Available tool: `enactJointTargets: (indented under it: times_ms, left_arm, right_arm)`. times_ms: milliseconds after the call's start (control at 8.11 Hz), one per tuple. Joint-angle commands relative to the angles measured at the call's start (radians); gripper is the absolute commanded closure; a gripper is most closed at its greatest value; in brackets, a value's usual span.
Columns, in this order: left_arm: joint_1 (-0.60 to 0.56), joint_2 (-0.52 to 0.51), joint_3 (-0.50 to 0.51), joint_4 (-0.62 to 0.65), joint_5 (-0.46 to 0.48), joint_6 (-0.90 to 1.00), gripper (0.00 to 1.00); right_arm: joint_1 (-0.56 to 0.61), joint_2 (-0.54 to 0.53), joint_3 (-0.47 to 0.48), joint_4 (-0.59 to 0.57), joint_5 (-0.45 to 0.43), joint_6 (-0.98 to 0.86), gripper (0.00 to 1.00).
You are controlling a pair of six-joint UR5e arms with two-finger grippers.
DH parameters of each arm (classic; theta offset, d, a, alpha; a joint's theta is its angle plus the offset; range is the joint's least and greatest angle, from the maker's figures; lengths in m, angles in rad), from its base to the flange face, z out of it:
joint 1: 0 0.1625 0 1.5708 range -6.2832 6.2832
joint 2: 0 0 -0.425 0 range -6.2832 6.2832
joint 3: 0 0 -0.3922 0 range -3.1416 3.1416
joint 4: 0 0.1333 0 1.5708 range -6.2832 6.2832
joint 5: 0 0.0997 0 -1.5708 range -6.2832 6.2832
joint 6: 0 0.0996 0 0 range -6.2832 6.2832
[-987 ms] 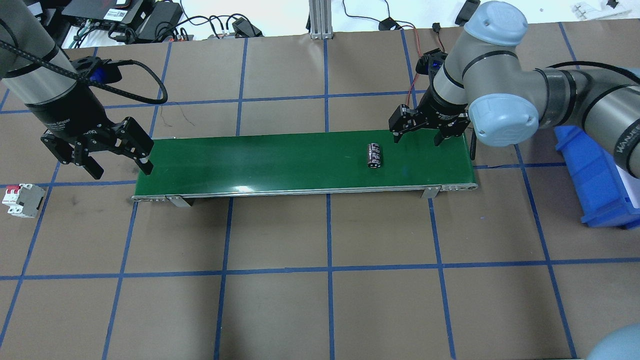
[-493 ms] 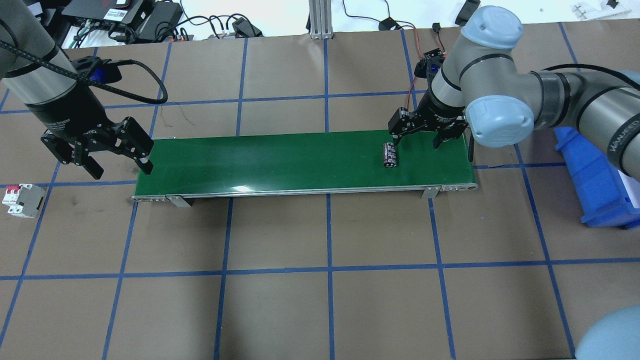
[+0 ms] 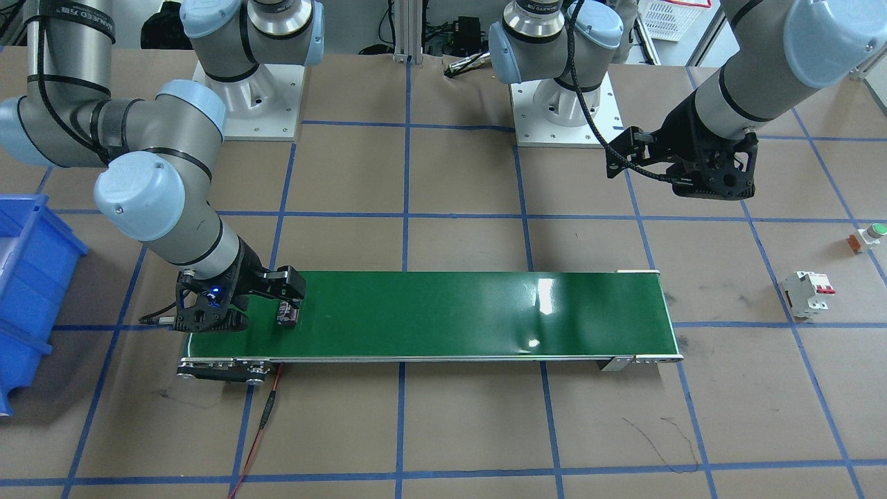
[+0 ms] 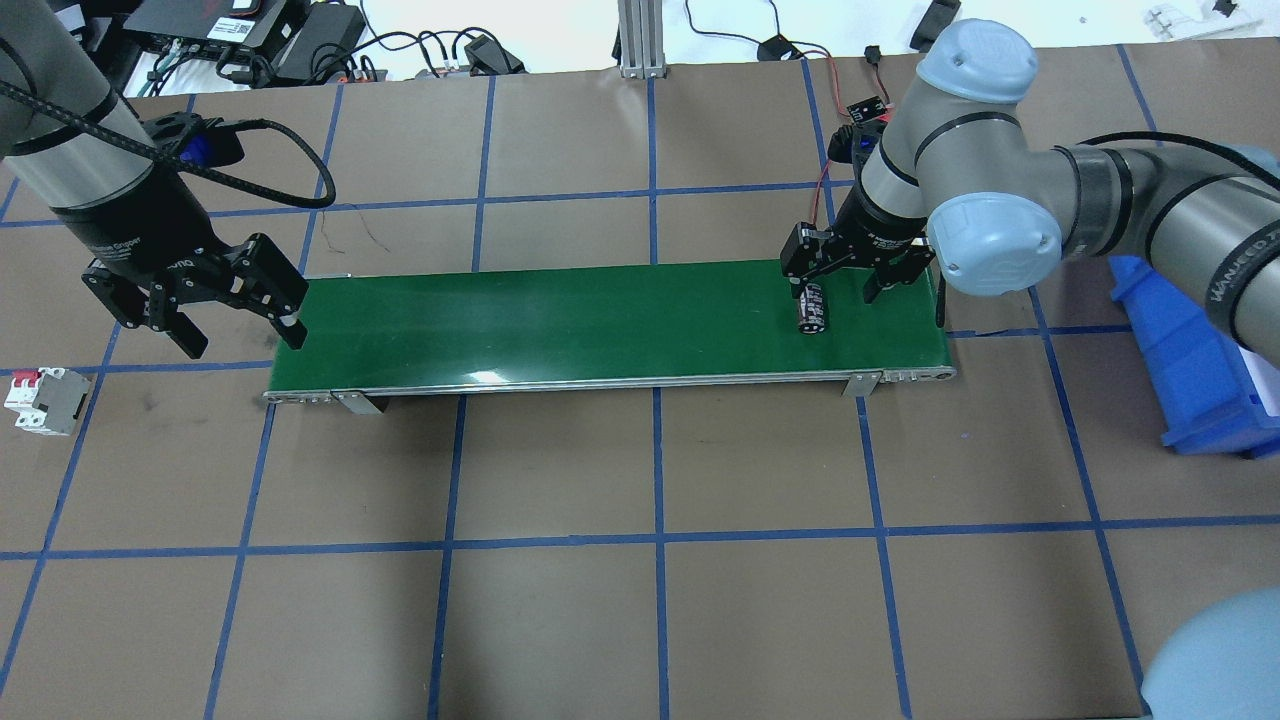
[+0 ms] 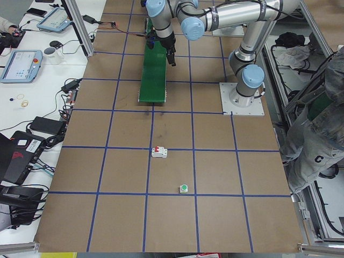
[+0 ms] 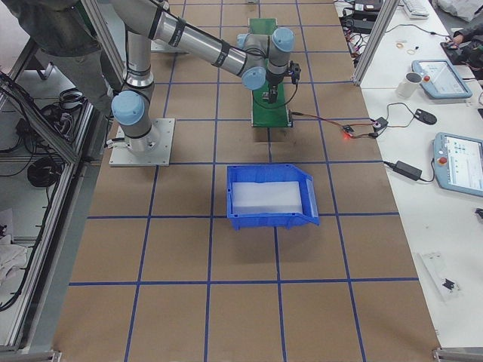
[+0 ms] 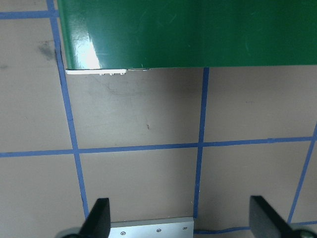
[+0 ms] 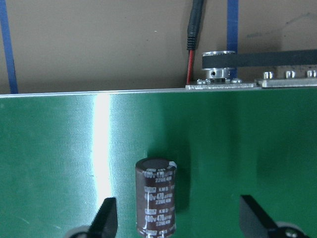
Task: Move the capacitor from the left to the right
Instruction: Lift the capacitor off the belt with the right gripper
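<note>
The capacitor (image 4: 813, 308) (image 3: 287, 313) is a small dark cylinder with pale print, lying on its side near the right end of the green conveyor belt (image 4: 600, 320). My right gripper (image 4: 835, 290) hangs open just over it. In the right wrist view the capacitor (image 8: 157, 201) lies between the two fingers, closer to the view's left finger (image 8: 106, 220), touching neither. My left gripper (image 4: 243, 340) (image 7: 181, 218) is open and holds nothing, off the belt's left end above the brown table.
A white breaker with red switches (image 4: 45, 400) (image 3: 807, 292) lies on the table left of the belt. A green-topped push button (image 3: 870, 234) sits beyond it. A blue bin (image 4: 1190, 360) (image 6: 272, 196) stands right of the belt. A red cable (image 3: 260, 423) trails from the belt's right end.
The capacitor has travelled rightward along the belt, from short of my right gripper to between its fingers. The right gripper shifted slightly. The left arm has not moved.
</note>
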Motion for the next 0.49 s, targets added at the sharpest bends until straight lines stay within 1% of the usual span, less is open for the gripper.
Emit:
enactJointTargets:
  times_ms: [0,123,247,370]
  left_arm:
    - [0.0,0.002,0.0,0.0,0.0,-0.002,0.0]
    - [0.0,0.002,0.0,0.0,0.0,-0.002,0.0]
    - [0.0,0.003,0.0,0.0,0.0,-0.002,0.0]
    - [0.0,0.002,0.0,0.0,0.0,-0.002,0.0]
  right_arm:
    - [0.0,0.003,0.0,0.001,-0.011,-0.011,0.21]
    - [0.0,0.009,0.0,0.001,-0.051,-0.011,0.3]
    - [0.0,0.024,0.0,0.003,-0.062,-0.011,0.34]
    - [0.0,0.033,0.002,0.001,-0.063,-0.012,0.41]
